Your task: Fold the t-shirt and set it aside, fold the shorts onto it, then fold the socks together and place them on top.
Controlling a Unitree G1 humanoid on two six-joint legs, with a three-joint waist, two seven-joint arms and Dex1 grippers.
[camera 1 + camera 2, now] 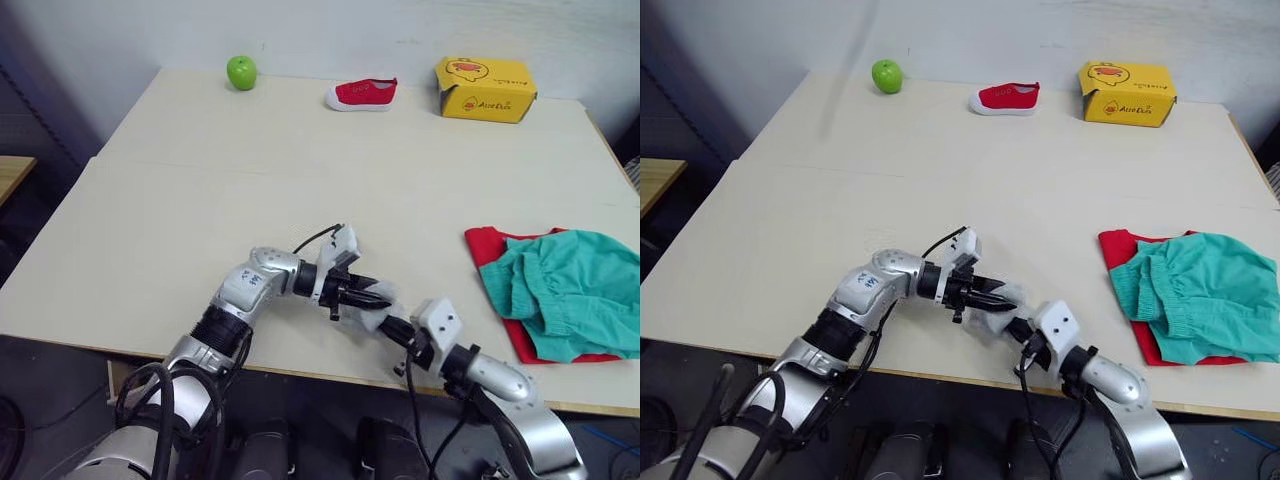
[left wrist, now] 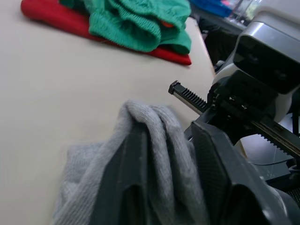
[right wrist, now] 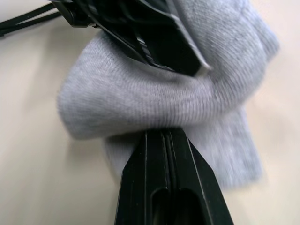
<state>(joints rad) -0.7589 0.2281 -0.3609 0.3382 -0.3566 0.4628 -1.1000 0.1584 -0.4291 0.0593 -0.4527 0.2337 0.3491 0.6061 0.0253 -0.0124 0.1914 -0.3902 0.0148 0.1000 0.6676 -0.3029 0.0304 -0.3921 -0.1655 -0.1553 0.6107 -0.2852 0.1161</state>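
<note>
The grey socks [image 3: 154, 103] are bunched near the table's front edge, held between both grippers. My left gripper [image 1: 370, 297] reaches in from the left, partly open around the socks, and grey cloth [image 2: 152, 136] runs up between its two fingers. My right gripper [image 1: 392, 323] comes from the right, its fingers [image 3: 164, 159] pressed together on the lower fold of the socks. At the right of the table the red t-shirt [image 1: 488, 252] lies folded flat. The teal-green shorts [image 1: 572, 290] lie on top of it, somewhat crumpled.
Along the far edge of the beige table [image 1: 200, 220] sit a green apple [image 1: 241, 72], a small red shoe [image 1: 362, 94] and a yellow cardboard box [image 1: 485, 89]. The grippers work close to the table's front edge.
</note>
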